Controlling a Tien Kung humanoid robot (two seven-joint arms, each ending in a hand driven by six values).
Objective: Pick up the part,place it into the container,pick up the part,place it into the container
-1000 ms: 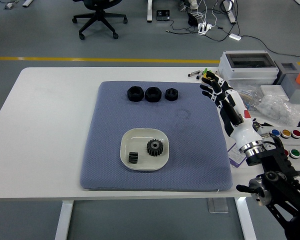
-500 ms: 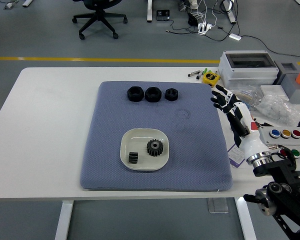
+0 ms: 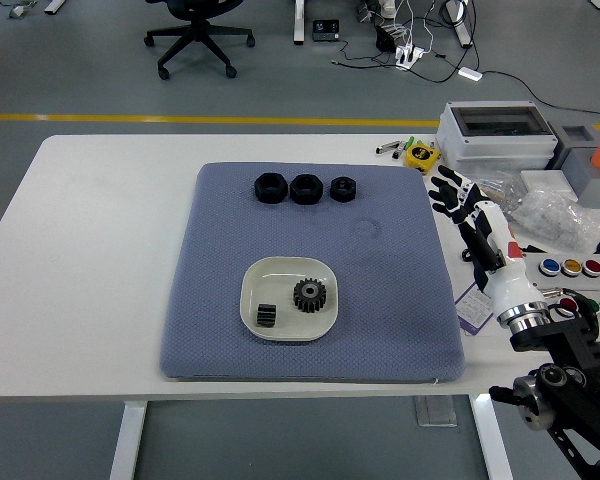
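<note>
Right hand [image 3: 458,196] pulled back to right edge, fingers spread, empty; both gears [image 3: 307,294] sat in dish [image 3: 323,276] — task likely finished.

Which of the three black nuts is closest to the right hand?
The rightmost nut, the smallest of the row; the right hand is just off the mat's edge.

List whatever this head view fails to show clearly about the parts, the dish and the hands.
- Left hand: outside the head view entirely.
- Small part in the white dish: too small to tell its shape; only the gear beside it reads clearly.
- Right hand: palm faces away from the camera.
</note>
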